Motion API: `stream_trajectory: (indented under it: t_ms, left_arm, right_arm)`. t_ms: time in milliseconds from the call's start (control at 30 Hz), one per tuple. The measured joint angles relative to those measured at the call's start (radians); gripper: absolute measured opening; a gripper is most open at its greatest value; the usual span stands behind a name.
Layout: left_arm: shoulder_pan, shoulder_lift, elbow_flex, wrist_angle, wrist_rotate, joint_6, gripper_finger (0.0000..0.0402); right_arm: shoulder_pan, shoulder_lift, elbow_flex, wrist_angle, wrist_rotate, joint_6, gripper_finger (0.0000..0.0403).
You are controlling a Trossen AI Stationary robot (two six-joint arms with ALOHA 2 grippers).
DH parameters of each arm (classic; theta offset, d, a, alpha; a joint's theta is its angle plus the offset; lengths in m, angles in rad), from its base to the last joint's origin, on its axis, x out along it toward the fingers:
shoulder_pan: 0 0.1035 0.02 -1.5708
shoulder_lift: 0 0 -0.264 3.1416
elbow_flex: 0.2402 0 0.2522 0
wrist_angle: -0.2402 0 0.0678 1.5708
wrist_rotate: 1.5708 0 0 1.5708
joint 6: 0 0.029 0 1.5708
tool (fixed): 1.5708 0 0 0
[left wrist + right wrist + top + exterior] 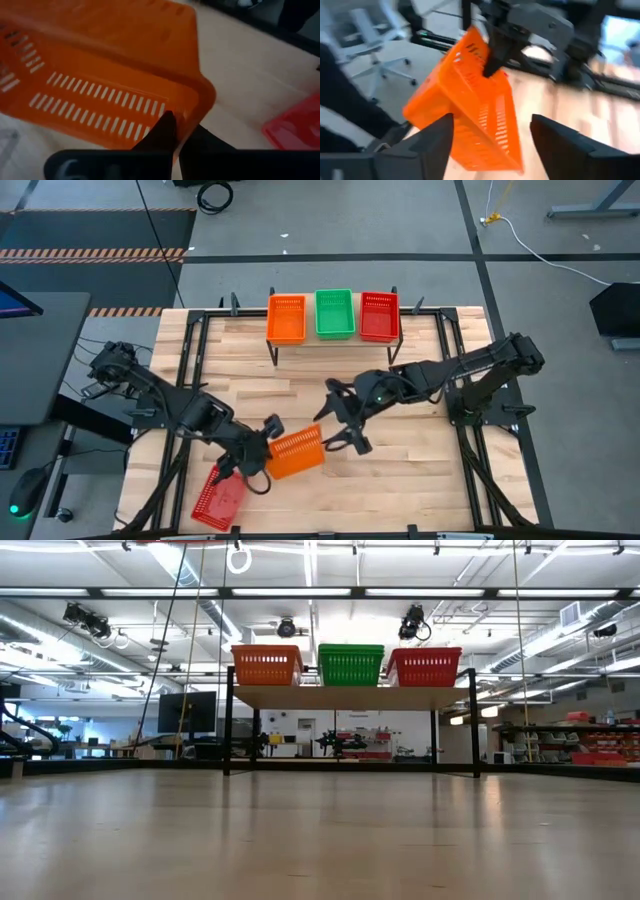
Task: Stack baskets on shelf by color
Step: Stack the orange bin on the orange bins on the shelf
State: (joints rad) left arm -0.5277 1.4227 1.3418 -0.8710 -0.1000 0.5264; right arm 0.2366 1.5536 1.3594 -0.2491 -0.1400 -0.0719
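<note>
Tabletop (400,480) near front: orange basket (296,452) raised, tilted.
Left hand (258,452) clamped on its rim; right hand (340,425) fingers apart, just beside it.

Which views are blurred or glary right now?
Right wrist view: motion blur across the tilted orange basket and room. Left wrist view: soft close-up, the left gripper clamps its wall. Low view: sharp, bright ceiling lights above the shelf. High view: even, sharp.

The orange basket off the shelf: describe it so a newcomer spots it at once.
On the wood-plank table, look near the front edge, away from the shelf. There the left gripper holds an orange basket tilted by its rim. The neighbouring red basket lies flat and unheld.
</note>
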Motion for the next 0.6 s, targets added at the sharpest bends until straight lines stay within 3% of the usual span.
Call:
stream_trajectory:
  t_ms: [200,333,600]
  left_arm:
    - [0.013,-0.032,0.000,-0.099,-0.094,-0.183,0.0008]
    - [0.021,-0.070,0.000,-0.163,-0.199,-0.306,0.0008]
    - [0.100,-0.106,0.061,-0.266,-0.304,-0.413,0.0008]
  right_arm:
    - [-0.019,-0.010,0.000,-0.082,0.143,0.109,0.0305]
    - [-0.023,-0.041,0.000,-0.118,0.198,0.157,0.0303]
    - [-0.023,-0.129,0.001,-0.199,0.389,0.249,0.0293]
